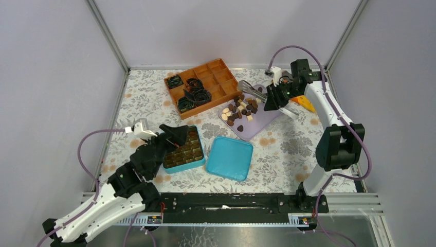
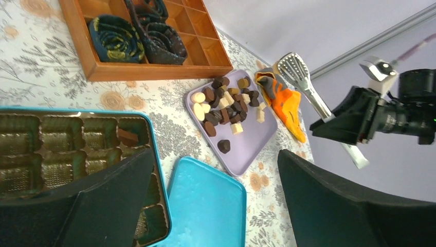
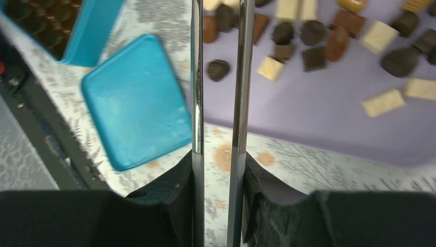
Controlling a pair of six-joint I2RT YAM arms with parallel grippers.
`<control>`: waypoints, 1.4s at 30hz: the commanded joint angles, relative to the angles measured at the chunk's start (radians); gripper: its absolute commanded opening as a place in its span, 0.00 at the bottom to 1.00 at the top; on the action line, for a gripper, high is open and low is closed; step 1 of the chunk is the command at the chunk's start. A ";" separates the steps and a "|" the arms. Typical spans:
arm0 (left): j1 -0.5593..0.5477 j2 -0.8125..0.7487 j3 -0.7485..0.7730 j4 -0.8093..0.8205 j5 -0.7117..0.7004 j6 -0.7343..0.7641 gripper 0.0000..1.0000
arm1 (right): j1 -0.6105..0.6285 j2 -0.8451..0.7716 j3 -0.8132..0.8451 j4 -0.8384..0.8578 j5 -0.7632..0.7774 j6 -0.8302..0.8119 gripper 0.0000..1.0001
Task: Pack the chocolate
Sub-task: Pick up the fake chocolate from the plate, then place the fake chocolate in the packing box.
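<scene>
On a flower-printed cloth (image 1: 288, 149) we see the chocolate (image 1: 240, 109), small round, square and heart-like pieces, heaped on a smooth lilac tray (image 1: 258, 125). Our right gripper (image 1: 272, 100) clamps shiny steel tongs (image 1: 250, 88); the left gripper (image 1: 179, 136) gapes wide over the teal box (image 1: 186, 166).

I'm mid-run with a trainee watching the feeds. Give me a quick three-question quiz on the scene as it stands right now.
1. True or false: the right gripper is shut on the metal tongs.
2. Fill in the missing word: most of the chocolate lies loose on the ____ plate.
3. Where is the teal lid?
A) flat on the table, beside the teal box
B) closed on the teal box
C) under the chocolate

Key: 1 true; 2 purple; 3 A.
</scene>
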 commanded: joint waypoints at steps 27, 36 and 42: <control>0.005 -0.076 0.213 -0.379 -0.124 0.023 0.99 | 0.699 0.238 0.196 0.078 0.176 0.098 0.04; 0.005 -0.085 0.197 -0.388 -0.117 -0.003 0.99 | 0.727 0.308 0.251 0.079 0.274 0.112 0.14; 0.005 -0.089 0.192 -0.388 -0.123 -0.011 0.99 | 0.727 0.313 0.252 0.080 0.303 0.116 0.25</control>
